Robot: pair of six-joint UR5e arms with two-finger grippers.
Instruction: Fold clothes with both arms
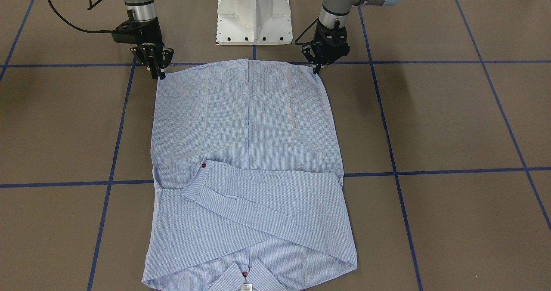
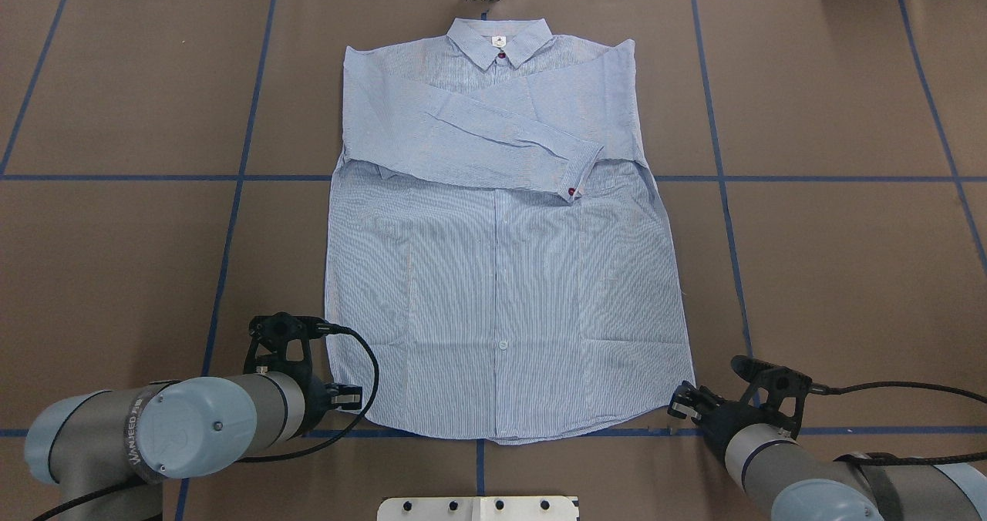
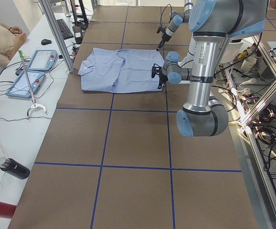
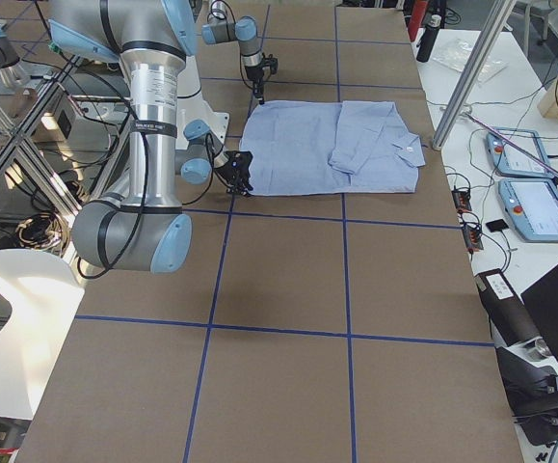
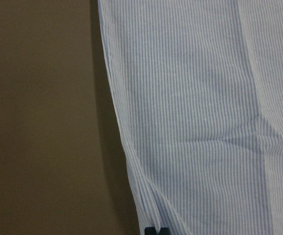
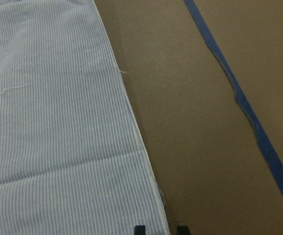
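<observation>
A wide brown table [image 2: 810,274] marked with a grid of blue tape lines [image 6: 249,117] carries a light blue-and-white striped shirt [image 2: 501,274]. The shirt lies flat, front up, and spreads away from both sets of robot fingers, with its hem at the end nearest them. The left arm [image 2: 177,428] and the right arm [image 2: 810,490], silver-grey tubes with light blue caps, each reach down to one bottom corner of the shirt. A white pedestal base [image 1: 254,15] stands between the two grippers, a little behind the hem. Both sleeves [image 2: 478,132] are folded across the chest at the end of the shirt far from the fingers, one lying over the other. Beyond them is the collar [image 2: 500,43], the part furthest from both grippers. The left gripper [image 1: 317,68] points down at its hem corner. In the left wrist view its fingertips [image 5: 151,229] sit close together, pinching the shirt's side edge, and the cloth rises in a small ridge just ahead of them. The right gripper [image 1: 160,73] points down at the opposite corner. In the right wrist view its fingertips [image 6: 139,229] stand apart, one over the cloth and one over bare table, with the shirt's edge running between them. A small dark red button [image 2: 571,192] shows on the upper sleeve's cuff, well away from either gripper.
</observation>
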